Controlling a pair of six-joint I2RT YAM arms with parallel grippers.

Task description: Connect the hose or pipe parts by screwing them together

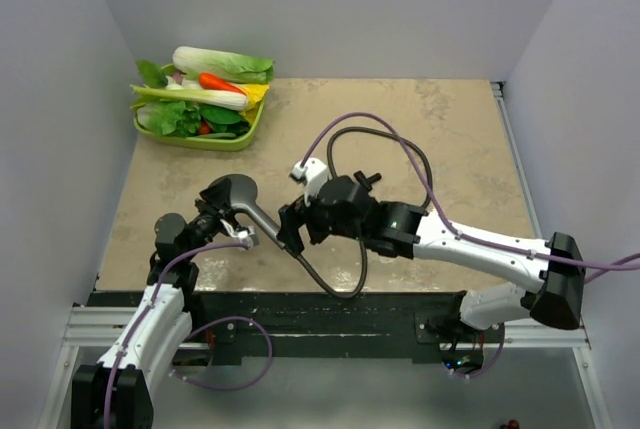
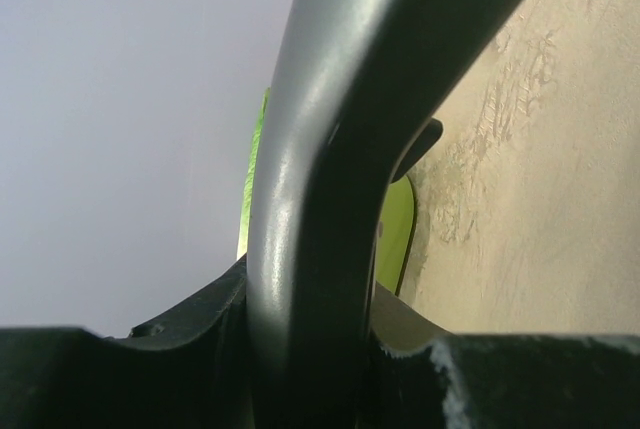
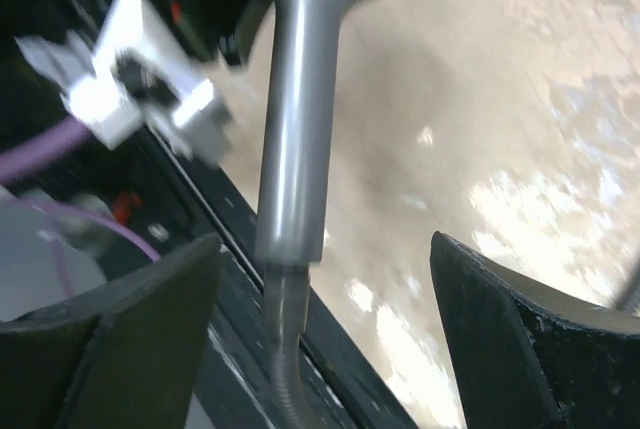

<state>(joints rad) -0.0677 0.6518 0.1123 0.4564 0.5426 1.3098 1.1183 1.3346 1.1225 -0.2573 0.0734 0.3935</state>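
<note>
The dark grey shower head [image 1: 232,192] lies over the front left of the table, its handle pointing right toward the near edge. My left gripper [image 1: 222,217] is shut on it; in the left wrist view the curved neck of the shower head [image 2: 330,149] fills the space between both fingers. The thin dark hose [image 1: 362,267] meets the handle's end, dips to the table's front edge and loops back behind the right arm. My right gripper [image 1: 292,232] stands open around that joint: the handle [image 3: 295,129] and hose [image 3: 285,349] hang near the left finger [image 3: 150,329], untouched.
A green tray [image 1: 225,142] of toy vegetables sits at the back left, also visible as a green tray [image 2: 395,234] behind the shower head. Purple cable [image 1: 400,144] arcs over the right arm. A dark rail [image 1: 300,309] marks the table's near edge. White walls close in on three sides.
</note>
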